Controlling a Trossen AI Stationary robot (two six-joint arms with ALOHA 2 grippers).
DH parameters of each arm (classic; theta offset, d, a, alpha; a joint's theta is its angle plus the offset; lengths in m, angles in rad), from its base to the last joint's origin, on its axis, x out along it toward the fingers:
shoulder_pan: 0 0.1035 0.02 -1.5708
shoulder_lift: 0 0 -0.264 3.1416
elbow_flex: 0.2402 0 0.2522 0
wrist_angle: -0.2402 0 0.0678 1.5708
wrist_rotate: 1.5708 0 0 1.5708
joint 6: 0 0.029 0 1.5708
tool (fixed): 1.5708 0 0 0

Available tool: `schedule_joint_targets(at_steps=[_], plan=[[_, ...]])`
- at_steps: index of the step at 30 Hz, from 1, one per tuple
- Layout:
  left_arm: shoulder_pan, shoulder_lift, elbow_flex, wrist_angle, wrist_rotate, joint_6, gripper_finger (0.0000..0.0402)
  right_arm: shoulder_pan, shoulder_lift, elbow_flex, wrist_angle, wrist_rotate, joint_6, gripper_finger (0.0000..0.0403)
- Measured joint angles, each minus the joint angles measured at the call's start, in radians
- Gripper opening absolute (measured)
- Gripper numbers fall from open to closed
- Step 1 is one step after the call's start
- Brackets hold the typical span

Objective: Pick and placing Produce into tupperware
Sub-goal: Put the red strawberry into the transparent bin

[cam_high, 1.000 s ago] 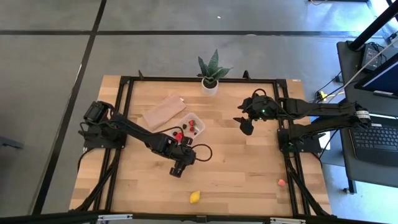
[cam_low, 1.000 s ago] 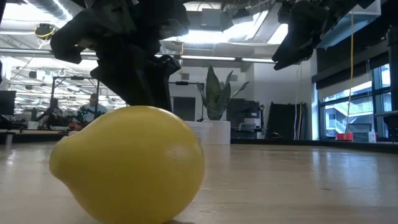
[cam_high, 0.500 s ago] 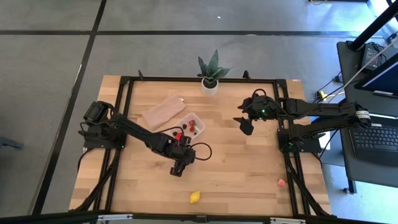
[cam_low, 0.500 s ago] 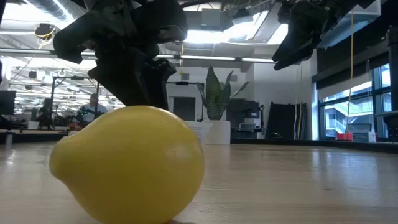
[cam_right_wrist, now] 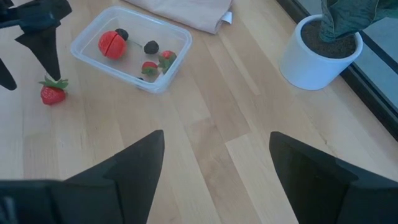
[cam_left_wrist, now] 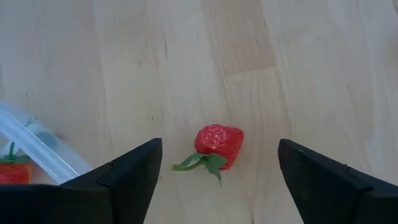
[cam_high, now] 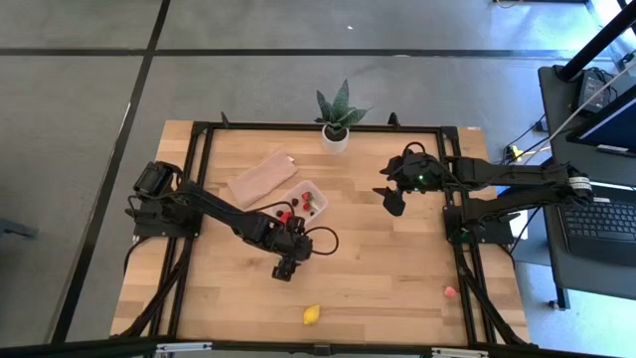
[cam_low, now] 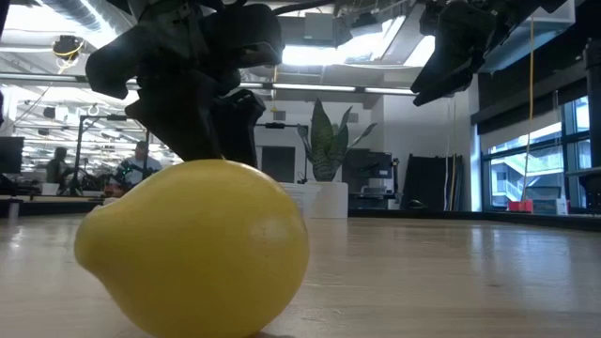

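Loose fruit: one small red strawberry with a green leafy cap [cam_left_wrist: 217,145] lies on the pale wooden table [cam_high: 397,268], on its side, between the two dark fingers [cam_left_wrist: 124,180] of the left gripper [cam_left_wrist: 219,180] and touching neither; its long axis runs across the gap, the cap toward one finger and the red tip toward the other.
Left gripper: fingers spread wide and released, holding nothing; it hangs just above that strawberry, beside the container.
Container: one small clear squarish plastic tub with rounded corners [cam_right_wrist: 177,32], its corner just outside one left finger.
Inside the tub: the right wrist view counts a red round piece [cam_right_wrist: 112,44], two dark berries [cam_right_wrist: 151,46] and two small strawberries [cam_right_wrist: 149,68].
Both wrist views: the loose strawberry, just outside the tub's wall.
The low view: one yellow lemon [cam_low: 192,249], long axis level, pointed end toward the picture's left.
Right gripper [cam_right_wrist: 217,168]: fingers apart and empty, well away from the tub.
Others: one white-potted green plant [cam_high: 338,119]; one flat tan piece [cam_high: 261,177].
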Motion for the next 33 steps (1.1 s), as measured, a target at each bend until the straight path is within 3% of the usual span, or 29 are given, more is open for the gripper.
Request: schedule_joint_targets(at_steps=[15, 33], plan=[[-0.003, 0.012, 0.0, 0.002, 0.016, -0.027, 0.031, 0.0, 0.0, 0.0, 0.0, 0.0, -0.019, 0.0293], [0.006, 0.119, 0.0, 0.056, 0.008, -0.026, 0.0298, 0.0, -0.001, 0.0, -0.008, 0.0, -0.022, 0.0293]])
